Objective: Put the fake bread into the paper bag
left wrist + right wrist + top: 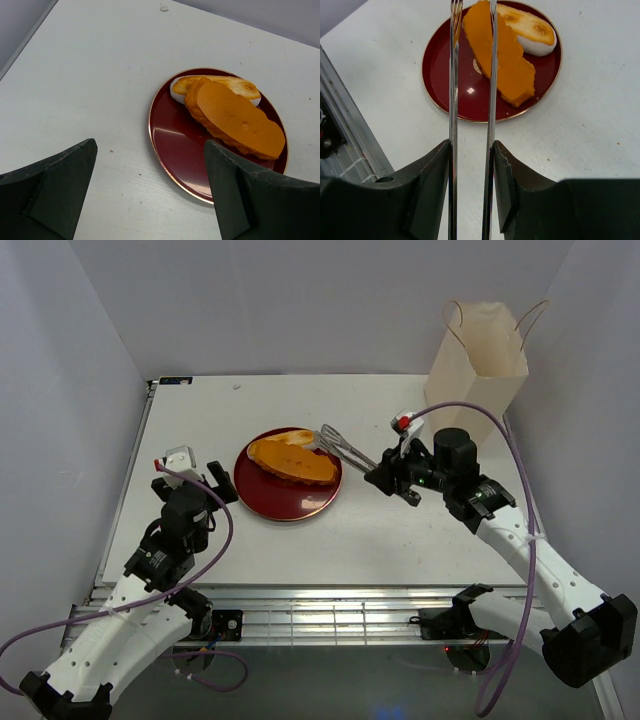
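1. Here's the fake bread (293,461), two pieces lying together on the dark red plate (270,495) near the middle of the table (400,530); a long flat orange slice lies across the plate, and a paler piece with a white underside is tucked against its far side.
2. From the left wrist view the orange slice (232,120) leans partly over the paler one; the near half of the plate (175,145) is bare and glossy.
3. The tongs (345,447) come in from the right, tips over the plate's far right rim at the bread; from the right wrist view one arm (453,100) runs to the left of the slice (510,65) and the other crosses above it; contact I cannot tell.
4. The right gripper (385,475) pinches the tongs by their handle end, fingers (437,170) pressed on both arms.
5. The left gripper (192,480) hangs left of the plate, fingers (65,175) spread wide, holding nothing.
6. The paper bag (478,355) stands upright at the far right corner, mouth open, well apart from the plate; the right arm lies between them.
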You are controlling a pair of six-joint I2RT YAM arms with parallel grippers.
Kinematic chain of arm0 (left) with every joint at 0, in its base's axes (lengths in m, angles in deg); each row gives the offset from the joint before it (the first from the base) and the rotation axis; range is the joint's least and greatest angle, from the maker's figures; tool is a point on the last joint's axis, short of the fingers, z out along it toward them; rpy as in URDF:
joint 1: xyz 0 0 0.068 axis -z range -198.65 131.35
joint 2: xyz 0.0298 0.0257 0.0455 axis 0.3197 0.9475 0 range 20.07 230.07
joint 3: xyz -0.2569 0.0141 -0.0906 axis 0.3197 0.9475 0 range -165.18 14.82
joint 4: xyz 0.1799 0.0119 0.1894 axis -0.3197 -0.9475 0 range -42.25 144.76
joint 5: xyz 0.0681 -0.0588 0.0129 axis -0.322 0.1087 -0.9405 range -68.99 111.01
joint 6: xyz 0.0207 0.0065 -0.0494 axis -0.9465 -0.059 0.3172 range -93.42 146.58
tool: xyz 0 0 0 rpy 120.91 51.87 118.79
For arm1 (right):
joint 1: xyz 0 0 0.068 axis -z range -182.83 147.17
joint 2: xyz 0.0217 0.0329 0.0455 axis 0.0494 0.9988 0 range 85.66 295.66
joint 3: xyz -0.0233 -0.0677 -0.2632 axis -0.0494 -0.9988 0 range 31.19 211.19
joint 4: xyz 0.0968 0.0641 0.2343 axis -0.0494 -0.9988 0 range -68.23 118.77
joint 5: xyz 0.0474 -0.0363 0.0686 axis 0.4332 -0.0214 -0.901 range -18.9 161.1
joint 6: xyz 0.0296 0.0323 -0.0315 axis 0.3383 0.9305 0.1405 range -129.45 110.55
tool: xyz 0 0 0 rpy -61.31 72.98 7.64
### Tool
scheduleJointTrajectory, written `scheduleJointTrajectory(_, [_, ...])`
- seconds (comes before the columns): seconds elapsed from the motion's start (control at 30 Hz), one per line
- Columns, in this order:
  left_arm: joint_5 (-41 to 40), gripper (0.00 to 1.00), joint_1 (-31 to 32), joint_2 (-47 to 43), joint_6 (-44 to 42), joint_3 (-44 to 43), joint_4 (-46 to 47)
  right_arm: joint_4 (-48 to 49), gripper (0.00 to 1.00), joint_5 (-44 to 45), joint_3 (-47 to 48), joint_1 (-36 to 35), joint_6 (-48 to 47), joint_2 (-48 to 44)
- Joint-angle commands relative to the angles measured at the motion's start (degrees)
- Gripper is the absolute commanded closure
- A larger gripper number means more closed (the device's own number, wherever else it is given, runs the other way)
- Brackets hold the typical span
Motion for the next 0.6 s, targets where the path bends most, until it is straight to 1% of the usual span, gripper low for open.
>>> scheduleJointTrajectory(0.0, [-0.6,0.02,0.2,0.2,-0.1,0.6,1.0,7.4,0.56,4.3,-7.6,-1.0,1.2,-4.0])
scheduleJointTrajectory(0.1, [-0.6,0.02,0.2,0.6,-0.2,0.6,1.0,10.0,0.56,10.3,-12.4,-1.0,3.9,-5.0])
scheduleJointTrajectory(0.13, [-0.7,0.02,0.2,0.8,-0.2,0.6,1.0,11.1,0.57,14.2,-15.6,-1.1,6.2,-5.2])
scheduleJointTrajectory(0.23, [-0.7,0.02,0.2,0.9,-0.2,0.6,1.0,15.7,0.57,18.3,-21.0,-1.0,8.7,-5.6])
scheduleJointTrajectory(0.37, [-1.0,0.02,0.2,1.0,-0.2,0.7,1.0,19.1,0.57,24.0,-25.2,-1.1,11.4,-5.6])
scheduleJointTrajectory(0.4, [-1.0,0.02,0.2,1.2,-0.2,0.7,1.0,19.6,0.57,27.9,-25.9,-1.0,11.8,-5.7])
scheduleJointTrajectory(0.47, [-1.0,0.02,0.2,1.4,-0.2,0.7,1.0,20.9,0.57,32.1,-28.3,-1.0,14.3,-5.6])
scheduleJointTrajectory(0.57, [-0.9,0.02,0.2,1.8,-0.3,0.7,1.0,23.6,0.57,36.1,-30.7,-1.0,16.2,-5.5])
